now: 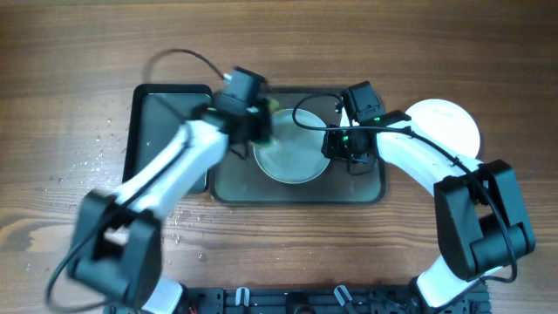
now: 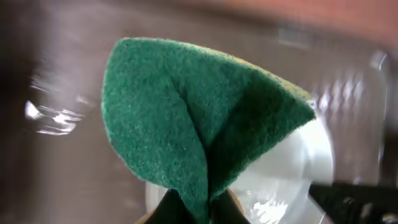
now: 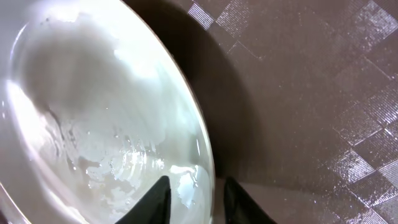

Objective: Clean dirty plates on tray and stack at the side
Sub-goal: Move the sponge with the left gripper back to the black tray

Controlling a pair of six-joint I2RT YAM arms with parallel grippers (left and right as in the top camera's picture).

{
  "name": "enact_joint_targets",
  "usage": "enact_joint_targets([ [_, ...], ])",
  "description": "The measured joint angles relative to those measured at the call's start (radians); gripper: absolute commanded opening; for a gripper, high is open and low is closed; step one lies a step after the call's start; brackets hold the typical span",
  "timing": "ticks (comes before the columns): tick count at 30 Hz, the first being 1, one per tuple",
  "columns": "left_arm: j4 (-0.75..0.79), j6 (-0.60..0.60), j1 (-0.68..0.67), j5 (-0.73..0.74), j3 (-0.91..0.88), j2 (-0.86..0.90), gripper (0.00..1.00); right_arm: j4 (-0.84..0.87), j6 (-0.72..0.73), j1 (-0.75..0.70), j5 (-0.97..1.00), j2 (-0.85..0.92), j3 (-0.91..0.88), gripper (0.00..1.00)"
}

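Presently, item by item. My left pincer (image 2: 194, 211) is clamped on a folded green scouring pad (image 2: 186, 124), held over the left edge of the plate (image 1: 292, 161). My right pincer (image 3: 194, 199) has its jaws parted, one finger over the plate's wet face and the other outside its rim; contact I cannot tell. Plate: flat on the tray (image 1: 366, 190), near centre. Second plate (image 1: 449, 122) — on the table (image 1: 70, 70) right of the tray, partly behind my right arm. Black tray (image 1: 166, 122) — just beside the tray, left.
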Motion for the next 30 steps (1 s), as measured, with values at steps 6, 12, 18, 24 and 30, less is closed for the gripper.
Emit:
enact_joint_targets([
  [6, -0.139, 0.031, 0.169, -0.085, 0.026, -0.078, 0.13, 0.002, 0.0, 0.0, 0.0, 0.0, 0.0, 0.33],
  [12, -0.219, 0.069, 0.334, -0.114, 0.024, -0.022, 0.1, 0.002, 0.001, 0.0, 0.0, 0.0, 0.0, 0.33],
  [18, -0.215, 0.105, 0.394, -0.118, 0.023, 0.094, 0.82, 0.002, 0.0, 0.0, 0.0, 0.0, 0.0, 0.34],
  [24, -0.187, 0.109, 0.393, -0.117, 0.023, 0.152, 0.88, 0.002, 0.001, 0.0, 0.0, 0.0, 0.0, 0.34],
  [30, -0.18, 0.11, 0.393, -0.118, 0.023, 0.153, 0.81, 0.002, 0.0, 0.0, 0.0, 0.0, 0.0, 0.34],
])
